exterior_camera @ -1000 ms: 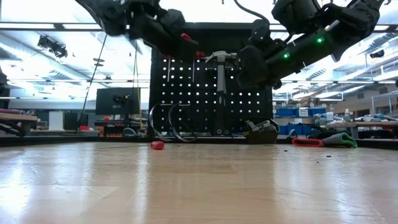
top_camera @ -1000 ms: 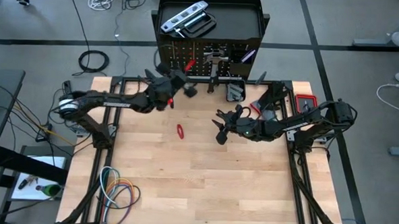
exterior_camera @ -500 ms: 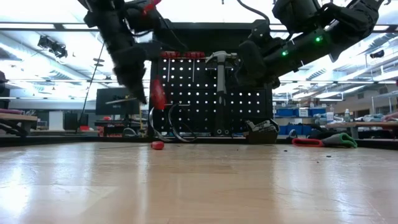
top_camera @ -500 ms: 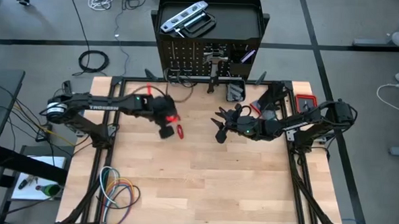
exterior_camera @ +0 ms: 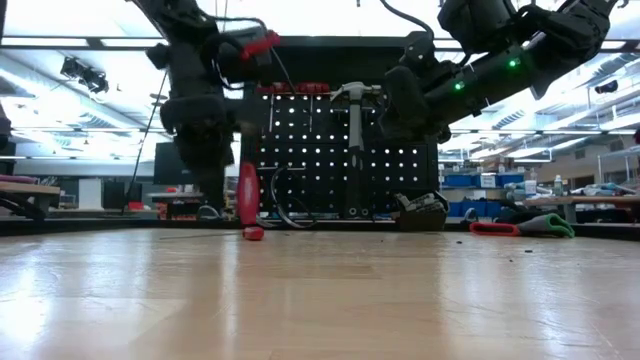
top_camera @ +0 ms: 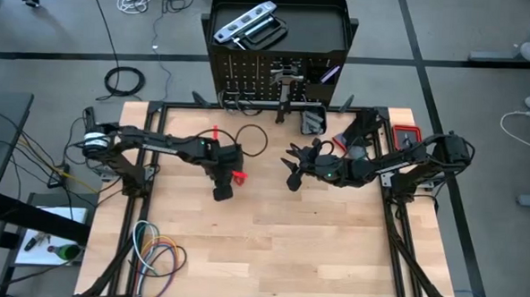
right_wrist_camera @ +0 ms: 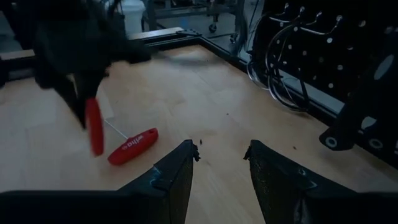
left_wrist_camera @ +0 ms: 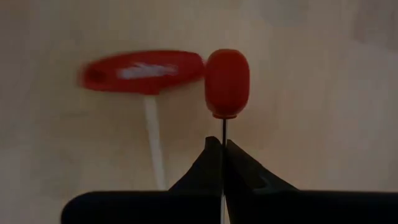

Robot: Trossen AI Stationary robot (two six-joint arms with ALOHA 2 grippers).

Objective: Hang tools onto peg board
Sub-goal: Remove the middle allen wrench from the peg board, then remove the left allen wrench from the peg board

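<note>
My left gripper (left_wrist_camera: 222,144) points down over the table's left middle, shut on a thin red-handled screwdriver (exterior_camera: 248,197) whose handle hangs below the fingers. A second red T-handled tool (left_wrist_camera: 142,71) lies flat on the wood beside it. My right gripper (right_wrist_camera: 221,158) hovers open above the table's middle right (top_camera: 293,168), holding nothing. The black peg board (exterior_camera: 340,150) stands at the far edge with a hammer (exterior_camera: 355,100) hanging on it. A silver level (top_camera: 244,22) lies on the tray on top. My left gripper pinches the screwdriver's thin metal shaft (left_wrist_camera: 223,129) between its two fingertips, a little way from the handle. The fingers come from above, pointing steeply down along the shaft. The red handle (left_wrist_camera: 227,84) hangs below them, close over the wood; whether it touches the table I cannot tell.
My left arm's black cable loops over the table in front of the peg board. A small black box (top_camera: 313,122) and red and grey items (top_camera: 405,137) sit at the far right. Coiled coloured cables (top_camera: 157,256) lie at the near left corner. The table's near half is bare wood (top_camera: 314,249).
My left gripper has come away from the peg board toward the table's near edge and sunk. It has tipped from about level to pointing steeply down, staying shut on the screwdriver. The red handle now hangs low beside the T-handled tool, which has stayed put.
</note>
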